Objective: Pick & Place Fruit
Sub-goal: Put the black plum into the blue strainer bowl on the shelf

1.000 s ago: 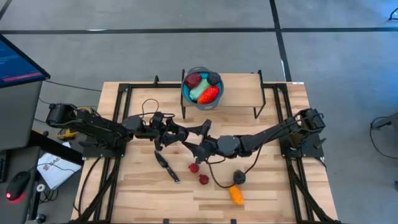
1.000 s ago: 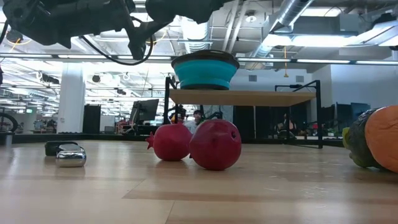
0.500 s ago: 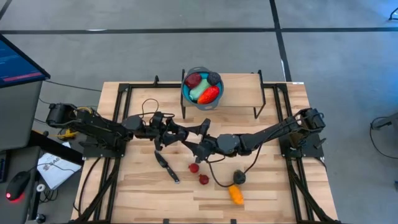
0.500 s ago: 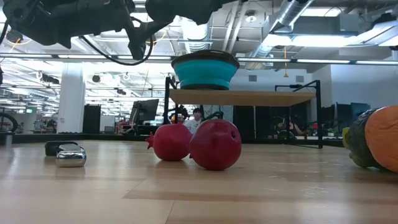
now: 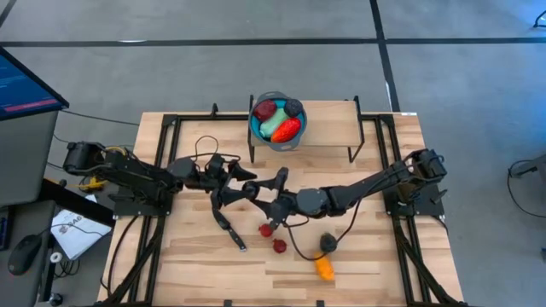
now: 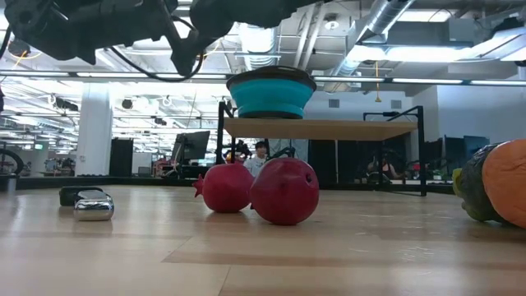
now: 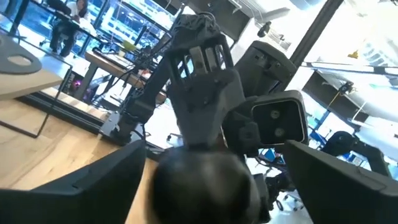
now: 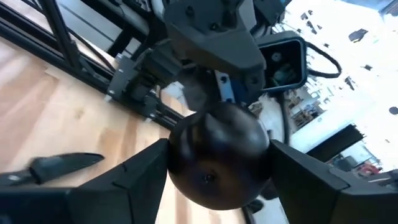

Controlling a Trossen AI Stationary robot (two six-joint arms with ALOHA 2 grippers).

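A dark purple-black fruit (image 8: 217, 155) sits in mid-air above the middle of the table (image 5: 375, 256), caught between the two arms where their grippers meet. In the right wrist view the round dark piece lies between the right gripper (image 8: 214, 177)'s two fingers (image 8: 127, 180), which stand close on either side of it and appear to clasp it. In the left wrist view the same fruit (image 7: 202, 186) shows blurred between the left gripper (image 7: 208, 180)'s fingers (image 7: 93, 183), which are spread wide and stand clear of it on both sides. From above, the left gripper (image 5: 243, 191) and right gripper (image 5: 271, 198) face each other just apart, over the wood. Below them lie two small red fruits (image 5: 266, 228), close to each other, which the low view shows as a pair touching on the tabletop (image 6: 283, 191). To the left of those lies a black-handled knife (image 5: 229, 228). Toward the table's front edge rest another dark fruit (image 5: 328, 244) and, just beside it, an orange fruit (image 5: 324, 268). On the raised wooden shelf (image 5: 333, 128) at the back stands a blue bowl (image 5: 256, 130) that holds a dark red fruit (image 5: 265, 110), a dark one (image 5: 294, 107), a pale green one (image 5: 270, 126) and a red-orange one (image 5: 289, 128).
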